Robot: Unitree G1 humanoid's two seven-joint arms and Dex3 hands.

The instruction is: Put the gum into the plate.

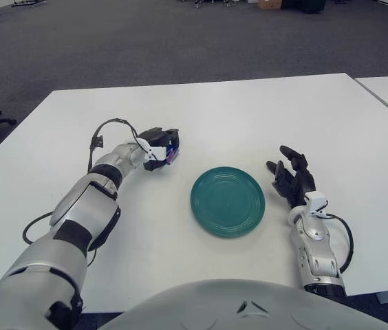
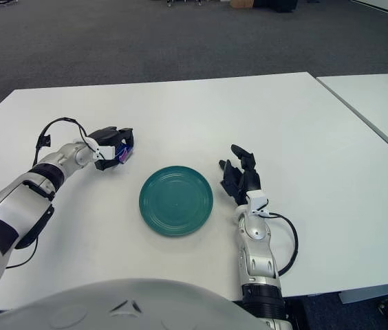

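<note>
On the white table (image 1: 249, 117), the left hand (image 1: 158, 147) grips the gum (image 1: 173, 152), a small blue-and-pink pack pinched between its dark fingers, to the left of and slightly beyond the green plate (image 1: 228, 201). The gum appears raised just off the tabletop, though contact cannot be ruled out. The right hand (image 1: 292, 180) shows to the right of the plate, fingers spread and holding nothing. To carry out the transfer well, the pack should travel rightward and toward the robot, kept high enough to pass the plate's raised rim, and be let go only once above the flat centre. Bare tabletop separates gum and plate; all table edges lie well apart from both.
</note>
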